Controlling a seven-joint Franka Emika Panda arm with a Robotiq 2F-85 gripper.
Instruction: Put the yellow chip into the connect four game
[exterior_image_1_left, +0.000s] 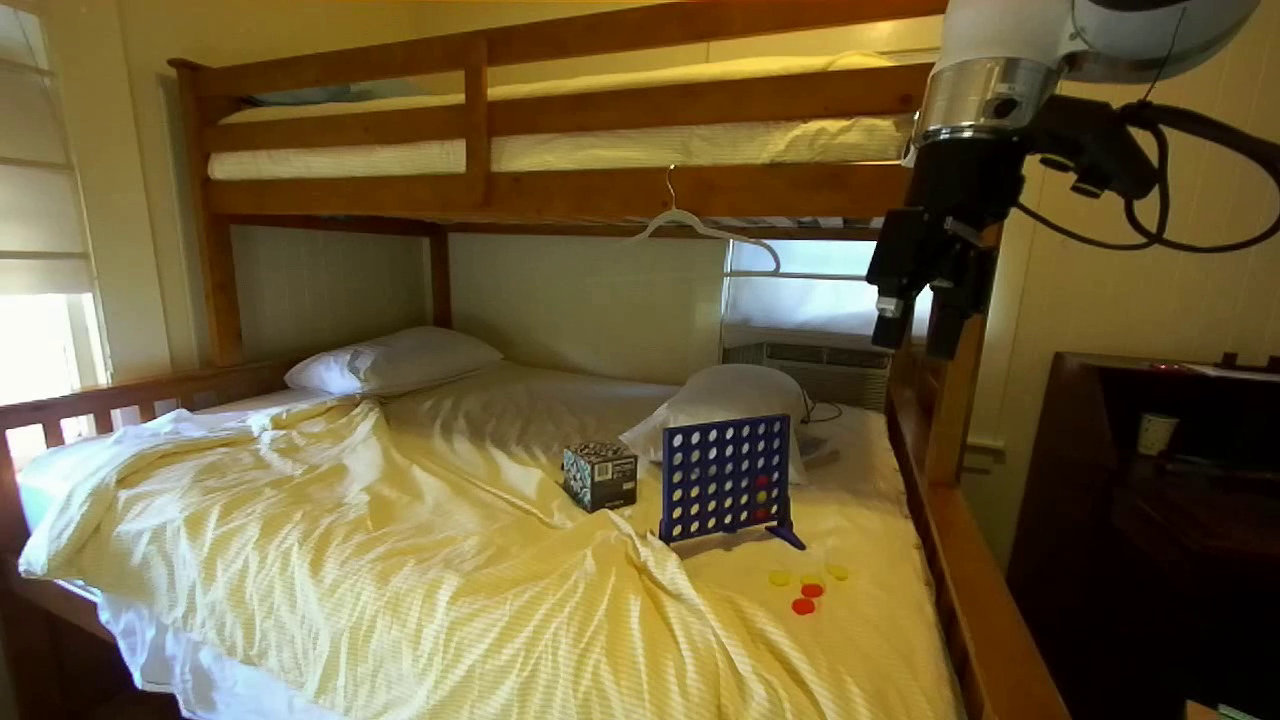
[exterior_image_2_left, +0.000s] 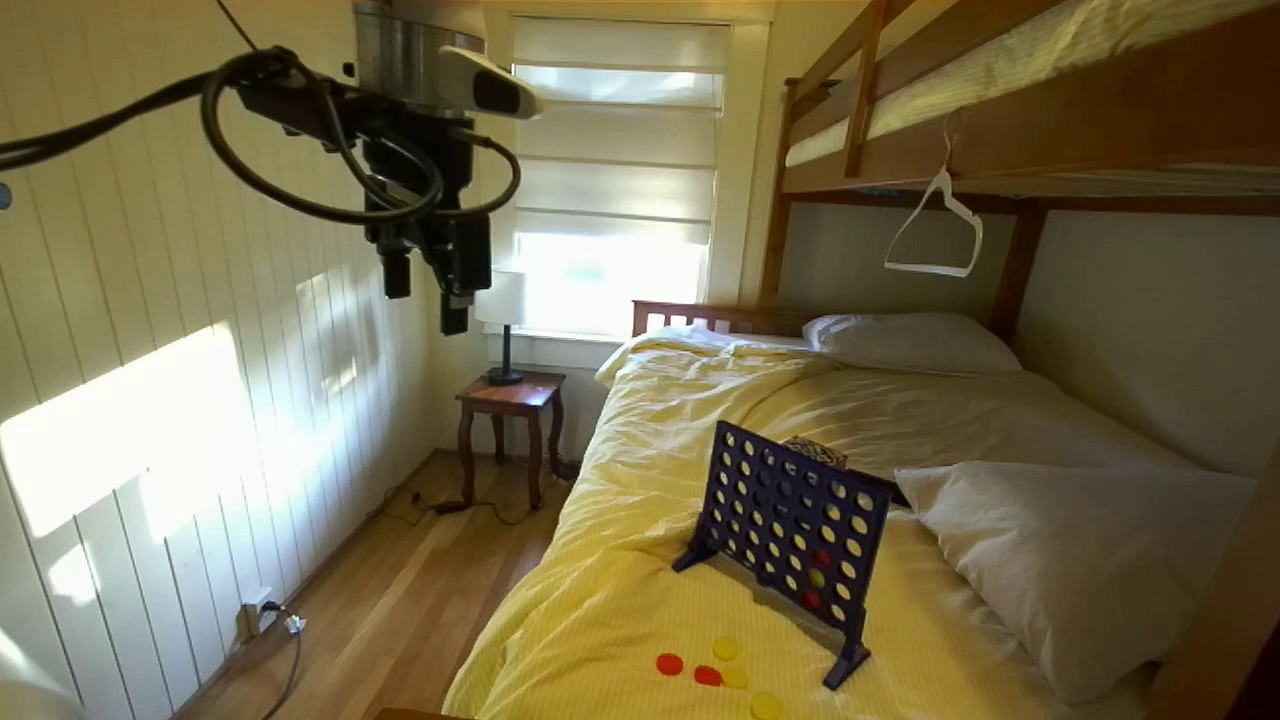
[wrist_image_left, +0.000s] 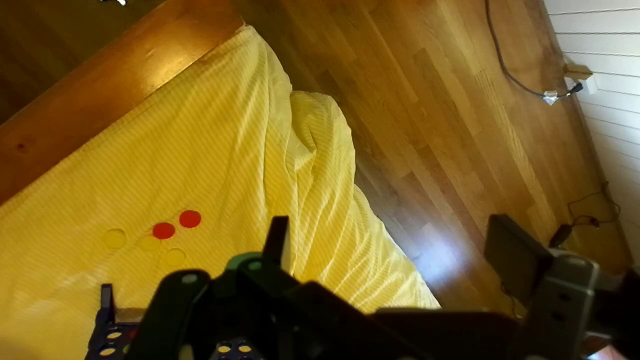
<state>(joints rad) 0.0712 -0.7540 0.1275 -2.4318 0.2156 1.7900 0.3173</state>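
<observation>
Lying five o'clock from the game (exterior_image_1_left: 725, 478), a yellow chip (exterior_image_1_left: 779, 578), likely light, stiff, is best rim-gripped; the pincer (exterior_image_1_left: 916, 335) is spread.

1. A home bedroom, shown by its wooden bunk bed (exterior_image_1_left: 477, 130).
2. Pillows (exterior_image_1_left: 395, 364) and rumpled yellow bedding (exterior_image_1_left: 400, 540) on the lower bunk (exterior_image_1_left: 985, 600).
3. A clothes hanger (exterior_image_1_left: 676, 215) hanging from the upper bunk (exterior_image_1_left: 800, 190).
4. A lamp (exterior_image_2_left: 502, 299) near a window (exterior_image_2_left: 605, 268).

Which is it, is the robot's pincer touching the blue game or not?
Apart. In both exterior views, the pincer hangs high in the air, with a plain gap between it and the blue game below.
</observation>
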